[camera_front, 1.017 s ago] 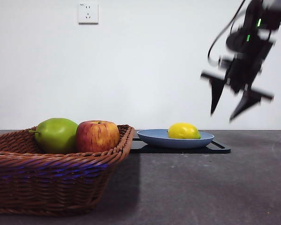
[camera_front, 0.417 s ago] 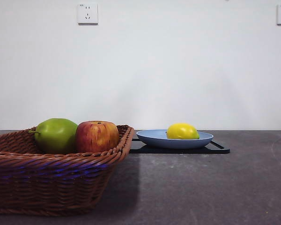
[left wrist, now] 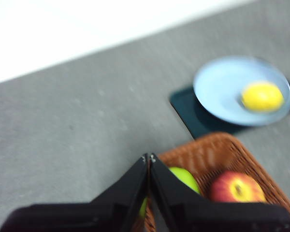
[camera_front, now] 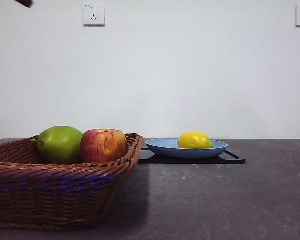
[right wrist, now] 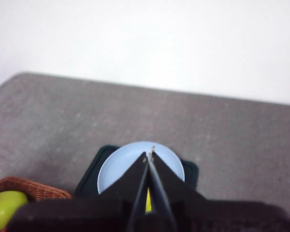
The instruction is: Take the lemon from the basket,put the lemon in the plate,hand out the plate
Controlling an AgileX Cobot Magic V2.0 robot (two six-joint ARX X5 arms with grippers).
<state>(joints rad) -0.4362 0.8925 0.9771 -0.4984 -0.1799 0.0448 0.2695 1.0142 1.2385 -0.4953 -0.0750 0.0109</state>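
Lemon: the lemon [camera_front: 195, 140] lies in the plate [camera_front: 162, 146], toward its right side in the front view.
Plate: sits on a flat black tray [camera_front: 232, 158], just right of the basket [camera_front: 55, 192].
Basket: holds a green fruit [camera_front: 60, 144] and a red-yellow apple [camera_front: 104, 145], side by side with a small gap between them.
Left gripper: the left gripper [left wrist: 149, 159] hangs high above the basket's edge, jaws pressed together, holding nothing; its wrist view shows the plate's whole round outline.
Right gripper: the right gripper [right wrist: 149, 153] is high over the plate, jaws closed and empty, hiding most of the lemon.
Front view only: a dark tip [camera_front: 24, 3] at the top left corner; two wall sockets [camera_front: 94, 14].
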